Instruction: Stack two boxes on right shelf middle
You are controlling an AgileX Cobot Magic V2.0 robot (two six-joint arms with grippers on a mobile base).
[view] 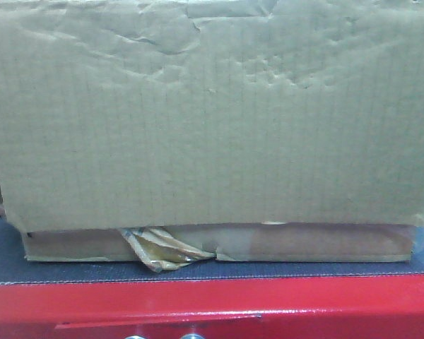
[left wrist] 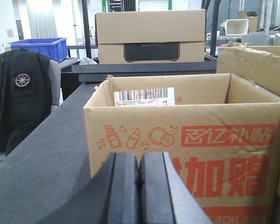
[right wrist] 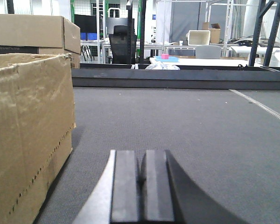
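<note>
**Both grippers clamped shut, big brown box parked up front**

Nearest stuff first: the left gripper [left wrist: 139,161] has its black pads pressed together on nothing. The right gripper [right wrist: 143,172] is the same, clenched empty low over the dark grey mat [right wrist: 200,140]. The plain brown box [view: 212,120] sits on that mat between the two arms, close behind the platform's red edge [view: 212,304]. It's wide, corrugated and pretty dented and creased up top, with glossy tan tape [view: 162,251] torn and curling out along the bottom. Just left of it is an open printed box [left wrist: 186,140] with orange-red lettering and a barcode label inside. Farther back, another brown box [left wrist: 149,32] with a dark panel sits on a dark ledge, and a blue bin [left wrist: 39,46] is far left.
</note>
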